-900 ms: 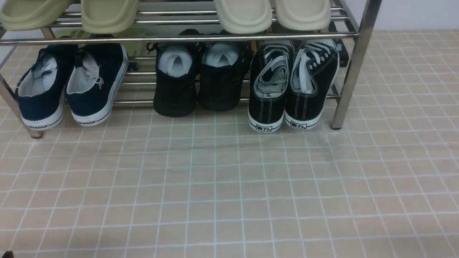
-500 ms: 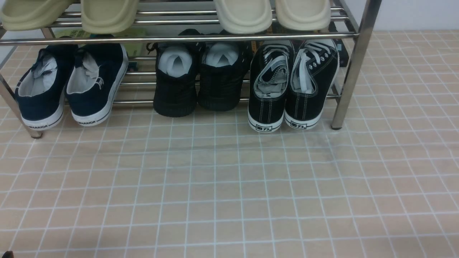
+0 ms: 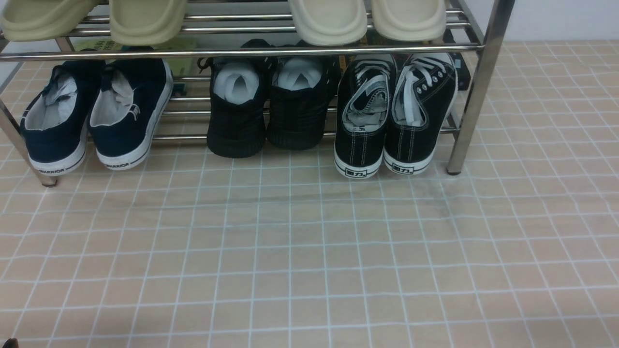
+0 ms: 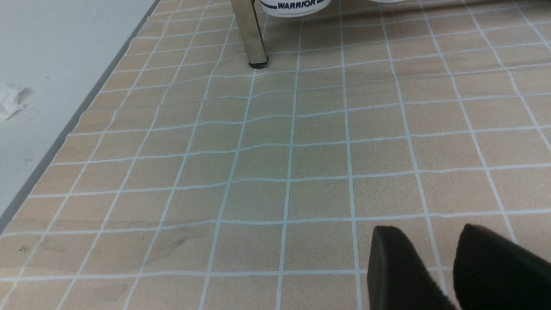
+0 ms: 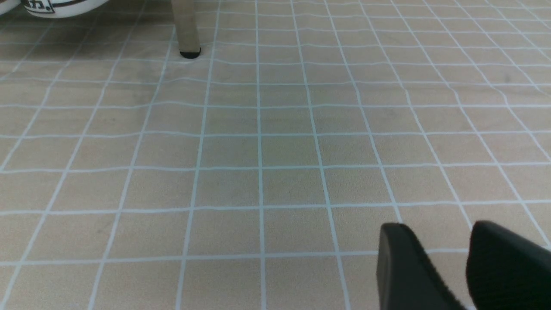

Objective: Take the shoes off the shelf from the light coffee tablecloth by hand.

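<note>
It looks like a test bench dressed up as a home entryway, not a real hallway. A chrome shelf point(image 3: 476, 92) with 2 tiers stands on the light coffee tablecloth point(image 3: 309, 251), which ends at a grey strip beside a plain white surface point(image 4: 43, 51) where a crumpled white scrap point(image 4: 10, 101) lies. 3 pairs line the lower tier: navy slip-ons point(image 3: 92, 116), black knit shoes point(image 3: 268, 111) and the laced shoes point(image 3: 394, 121). The first 2 pairs are stuffed with white paper like unworn stock. Cream slippers point(image 3: 329, 19) sit on top, with a bare white wall point(image 3: 561, 19) behind.
</note>
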`<state>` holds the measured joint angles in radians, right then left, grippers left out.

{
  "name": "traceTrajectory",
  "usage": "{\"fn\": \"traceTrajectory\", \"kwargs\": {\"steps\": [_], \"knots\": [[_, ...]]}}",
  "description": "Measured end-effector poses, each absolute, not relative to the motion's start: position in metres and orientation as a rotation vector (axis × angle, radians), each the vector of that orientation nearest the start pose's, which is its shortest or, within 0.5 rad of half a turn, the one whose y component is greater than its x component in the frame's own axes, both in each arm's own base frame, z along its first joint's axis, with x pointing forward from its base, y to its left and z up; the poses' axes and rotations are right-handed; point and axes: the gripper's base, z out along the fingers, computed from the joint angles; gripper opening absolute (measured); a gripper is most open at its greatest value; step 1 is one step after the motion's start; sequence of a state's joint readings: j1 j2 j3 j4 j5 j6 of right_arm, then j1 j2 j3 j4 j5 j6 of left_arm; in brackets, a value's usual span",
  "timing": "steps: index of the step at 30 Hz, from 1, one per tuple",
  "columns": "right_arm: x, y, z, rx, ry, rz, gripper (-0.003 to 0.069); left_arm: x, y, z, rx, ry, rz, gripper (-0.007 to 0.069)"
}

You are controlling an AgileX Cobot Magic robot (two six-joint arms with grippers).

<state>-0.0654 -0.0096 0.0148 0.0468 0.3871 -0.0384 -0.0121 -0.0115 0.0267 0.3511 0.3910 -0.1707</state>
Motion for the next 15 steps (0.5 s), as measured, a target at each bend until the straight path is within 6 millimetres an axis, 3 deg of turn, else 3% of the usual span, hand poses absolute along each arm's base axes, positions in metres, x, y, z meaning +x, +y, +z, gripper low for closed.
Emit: {"fn": "traceTrajectory", "kwargs": {"steps": [6, 12, 15], "knots": [[0.0521, -0.002, 0.1739, 0.05, 1.875, -0.032, 0.024, 0.0521, 0.0113, 0.1718, 0.066, 1.87, 0.222, 0.0237], [0.0518, -0.0064, 0.1742, -0.028, 1.876, -0.159, 0.024, 0.0521, 0.0113, 0.1718, 0.066, 1.87, 0.222, 0.0237], [0.0528, -0.0046, 0.1755, 0.073, 1.847, -0.054, 0.024, 0.0521, 0.0113, 0.1718, 0.066, 1.87, 0.222, 0.0239]]}}
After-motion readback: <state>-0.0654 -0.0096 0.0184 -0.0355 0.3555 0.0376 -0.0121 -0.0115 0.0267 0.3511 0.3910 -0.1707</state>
